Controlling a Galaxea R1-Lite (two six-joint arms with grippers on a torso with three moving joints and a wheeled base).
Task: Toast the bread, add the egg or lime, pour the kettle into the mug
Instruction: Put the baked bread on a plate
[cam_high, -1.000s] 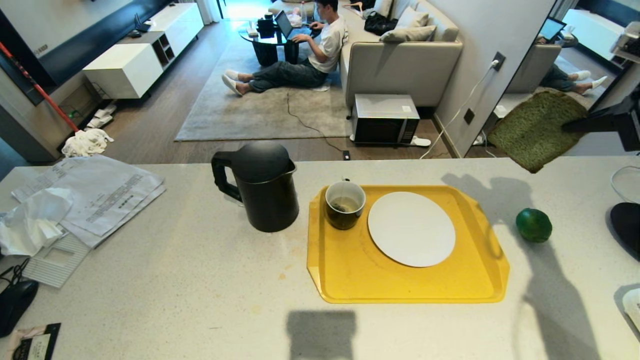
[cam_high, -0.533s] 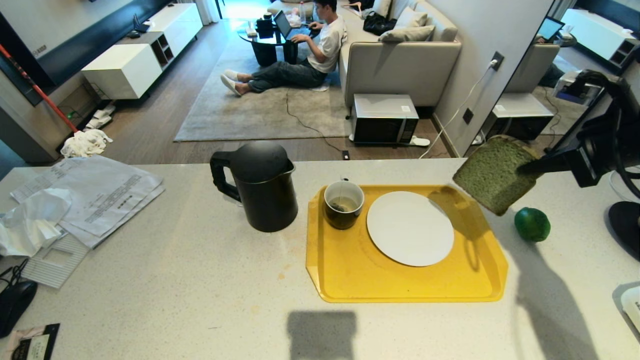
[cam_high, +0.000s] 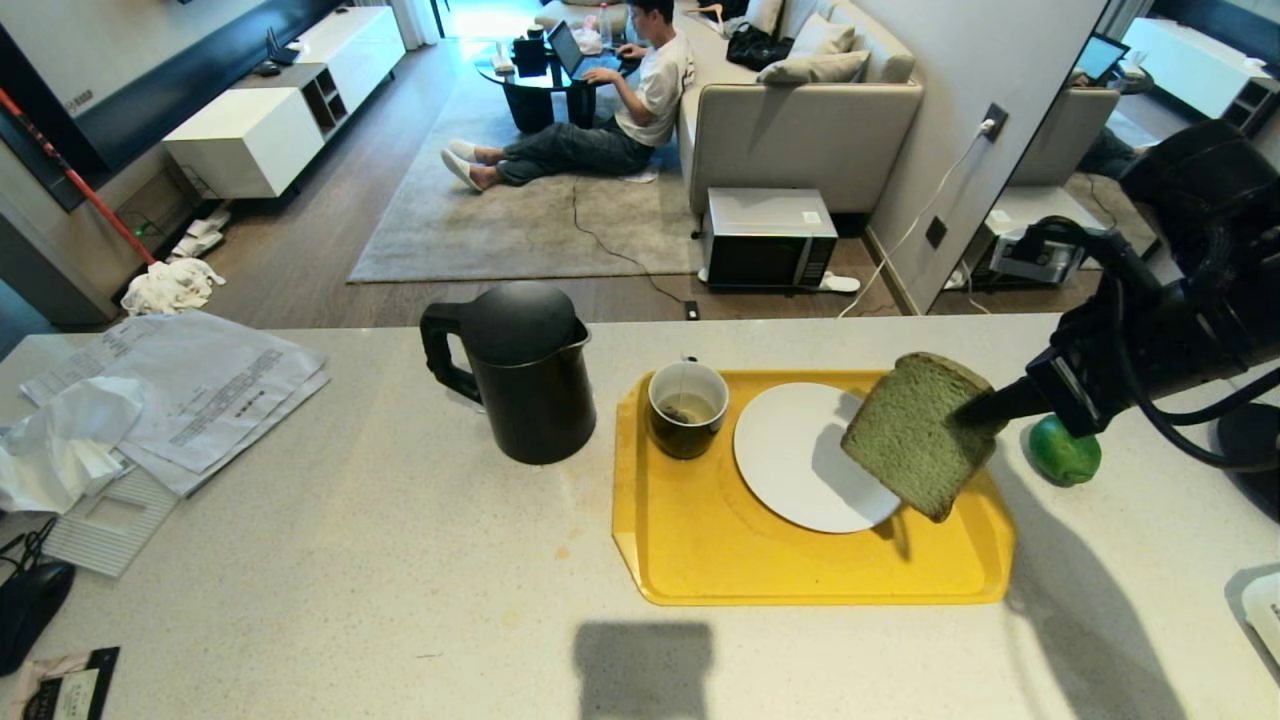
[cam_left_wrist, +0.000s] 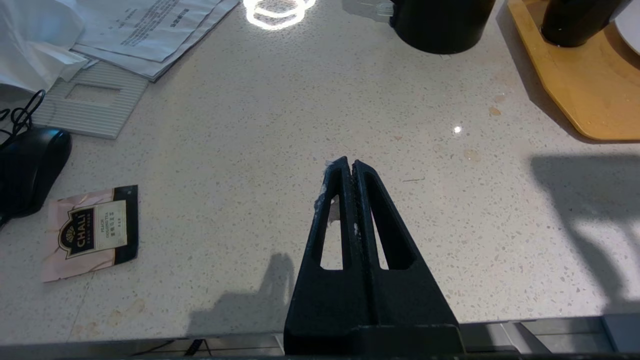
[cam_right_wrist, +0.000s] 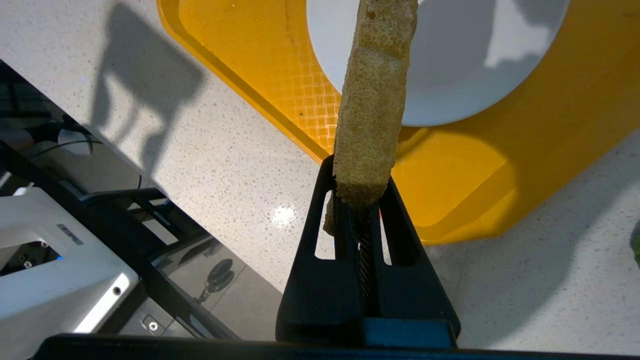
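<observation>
Bread (cam_high: 915, 435) hangs on edge over the white plate's (cam_high: 800, 450) four o'clock rim, above the yellow tray (cam_high: 700, 550), pinched at its crust by the closed jaws of the right gripper (cam_high: 985, 408). The step in hand looks like plating the slice; next it must tilt flat, lower and let go. The lime (cam_high: 1065, 455) waits on the bench (cam_high: 350, 560) at three o'clock of the tray. The left gripper (cam_left_wrist: 350, 167) idles over the bench, jaws closed on nothing.
</observation>
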